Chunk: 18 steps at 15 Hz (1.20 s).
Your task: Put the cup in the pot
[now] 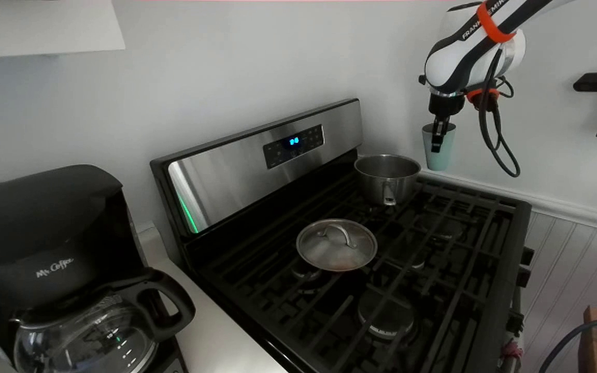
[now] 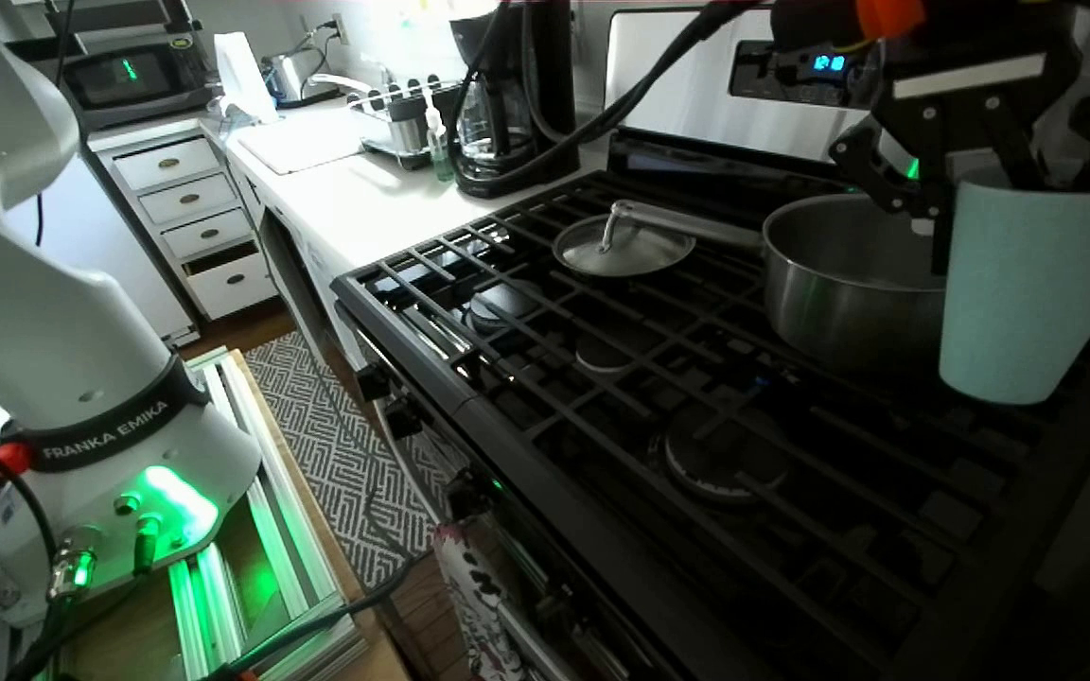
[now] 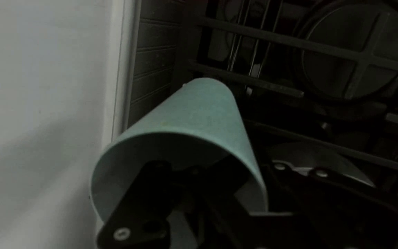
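End effector (image 1: 438,138), cup (image 2: 1032,293) below, rim clamped

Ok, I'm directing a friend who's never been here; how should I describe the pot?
Find the stove with the steel back panel. On it, near the panel's end farther from the coffee maker, stands the pot. It is deep and open, unlike the shallow domed lid nearby, and steel, unlike the pale cup in the gripper.

A kitchen: stove (image 1: 423,280), coffee maker (image 1: 55,223) (a Mr. Coffee) and, far back, probably a microwave (image 2: 133,83).
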Tool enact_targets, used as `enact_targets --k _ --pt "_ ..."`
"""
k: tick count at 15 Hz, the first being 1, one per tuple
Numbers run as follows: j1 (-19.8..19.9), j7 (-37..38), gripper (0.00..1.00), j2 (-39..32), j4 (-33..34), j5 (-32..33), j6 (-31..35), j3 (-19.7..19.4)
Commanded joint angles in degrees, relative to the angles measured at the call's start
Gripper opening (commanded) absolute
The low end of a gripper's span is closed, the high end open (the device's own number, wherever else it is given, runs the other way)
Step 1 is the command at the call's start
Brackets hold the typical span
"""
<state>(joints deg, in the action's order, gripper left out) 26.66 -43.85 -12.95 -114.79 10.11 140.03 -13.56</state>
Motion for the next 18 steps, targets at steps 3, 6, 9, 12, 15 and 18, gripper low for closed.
enact_targets --k 3,6,9,12,15,18 --pt "-4.94 4.42 0.02 10.94 -7.84 8.3 6.15 -2.37" --pt "-6.95 0.16 0.02 13.07 -7.91 3.75 5.13 -0.83" --pt "-9.62 -4.41 0.02 12.35 -6.26 -1.73 1.8 0.46" --pt "-11.03 -5.29 0.02 9.68 -4.69 -3.53 -0.3 0.8" --pt "-10.88 -4.09 0.02 6.09 -3.63 -3.33 2.14 0.52" --pt "-9.88 -7.32 0.02 2.66 -2.01 -6.51 2.83 1.36"
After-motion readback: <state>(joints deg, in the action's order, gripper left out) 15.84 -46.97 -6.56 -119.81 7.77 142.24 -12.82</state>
